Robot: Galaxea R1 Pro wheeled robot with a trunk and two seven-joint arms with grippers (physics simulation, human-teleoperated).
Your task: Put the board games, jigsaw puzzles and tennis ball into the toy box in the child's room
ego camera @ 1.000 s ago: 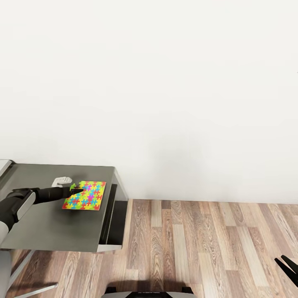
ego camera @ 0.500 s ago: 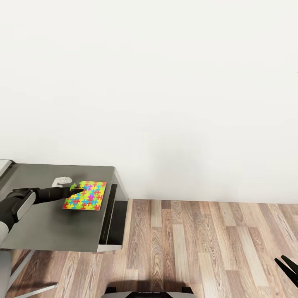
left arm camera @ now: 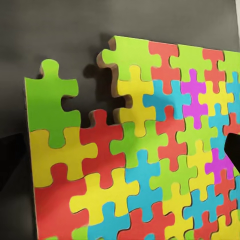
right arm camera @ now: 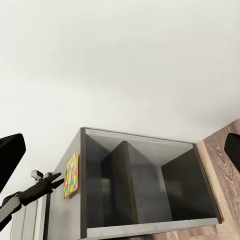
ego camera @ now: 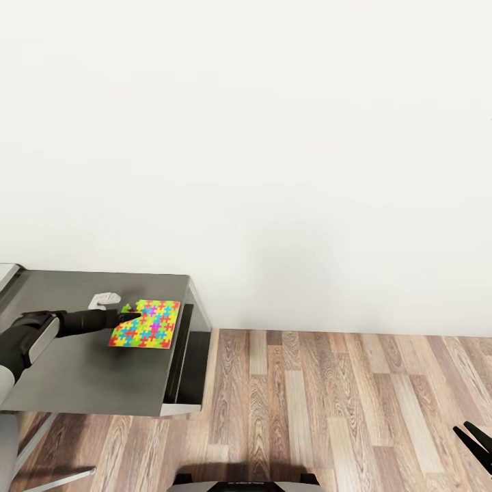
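- A thin, flat jigsaw puzzle in a mosaic of yellow, green, red, blue and pink pieces lies on the lower dark grey top of the table, near its right edge and close to the white wall.
- The black left gripper reaches in low from the left, its tips at the puzzle's far-left corner; whether its jaws are apart or closed on the slab cannot be told from these views.
- Compared with a second ago, the puzzle has slid slightly toward the table's right edge, and the small white object behind the arm has shifted slightly right too.
- That shift suggests the slab is being pushed rather than lifted; no secure hold appears established yet.
- The right gripper hangs over the wood-plank floor, fingers spread wide and empty.
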